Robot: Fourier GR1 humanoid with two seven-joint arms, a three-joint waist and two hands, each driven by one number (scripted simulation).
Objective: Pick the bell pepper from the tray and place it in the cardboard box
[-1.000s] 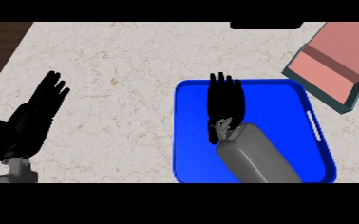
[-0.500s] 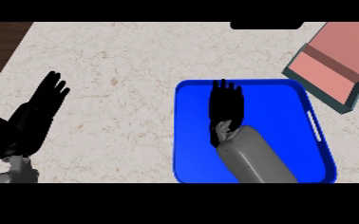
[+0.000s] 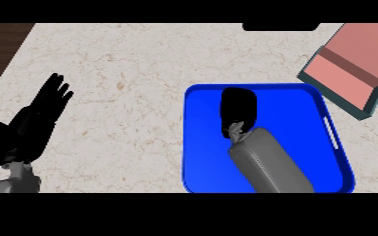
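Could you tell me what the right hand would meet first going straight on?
Probably the far rim of the blue tray, since the right hand points away from the robot above it; its height is unclear, so it might pass over.

The bell pepper cannot be made out. The right robot hand shows as one black shape over the blue tray and hides whatever lies beneath it. The tray's near rim is cut off at the lower edge, as is the grey right forearm. The cardboard box runs out past the right edge. The left robot hand loses its wrist at the lower left corner. A black object at the top edge is too cut off to name.
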